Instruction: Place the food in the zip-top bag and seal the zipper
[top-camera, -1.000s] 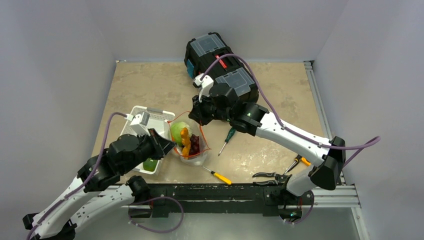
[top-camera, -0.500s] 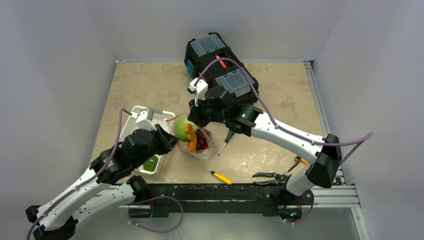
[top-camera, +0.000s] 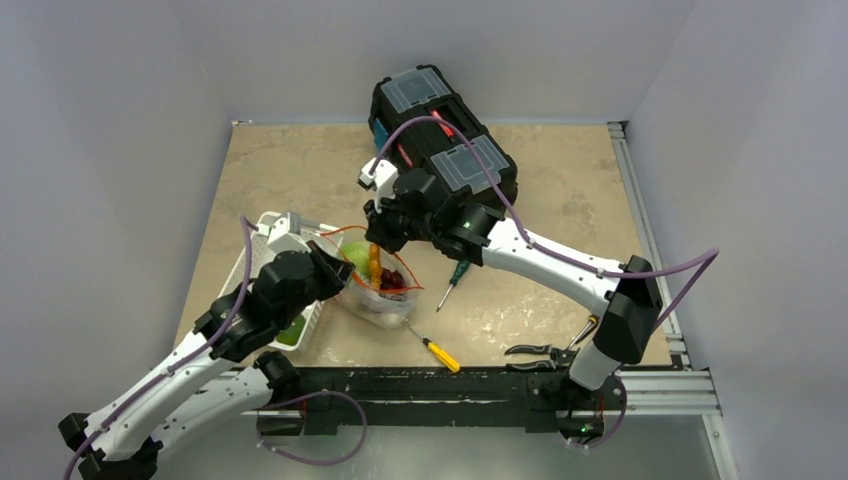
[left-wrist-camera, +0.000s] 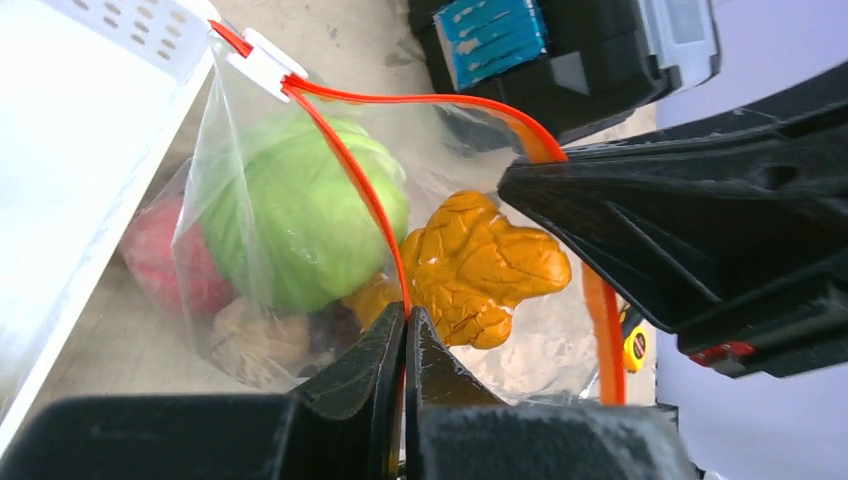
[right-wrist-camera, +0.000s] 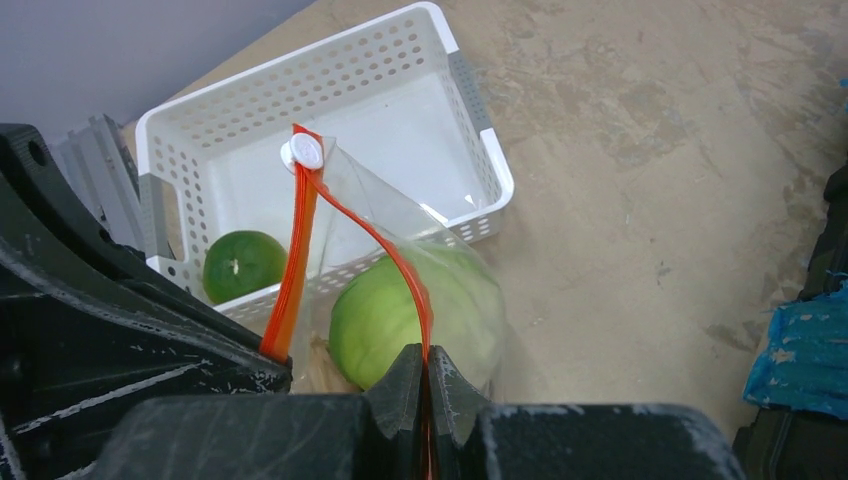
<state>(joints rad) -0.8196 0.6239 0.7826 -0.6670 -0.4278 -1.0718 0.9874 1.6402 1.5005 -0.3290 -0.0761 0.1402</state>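
L gripper (left-wrist-camera: 405, 322) is pinched tight on the near side of the zipper (left-wrist-camera: 350, 172). The zip-top bag (top-camera: 372, 300) hangs btwn both arms w/ cabbage (left-wrist-camera: 300, 220), a lumpy orange ginger-like piece and peach (left-wrist-camera: 160, 262) inside. R gripper (right-wrist-camera: 425, 362) clamps the strip's far side. A green round fruit (right-wrist-camera: 243, 262) sits in the white basket (right-wrist-camera: 330, 80). Black toolbox (top-camera: 440, 120) is at the back.

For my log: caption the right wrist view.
Right gripper shut on orange-red zipper strip of clear bag; pale green cabbage inside, white slotted basket behind.
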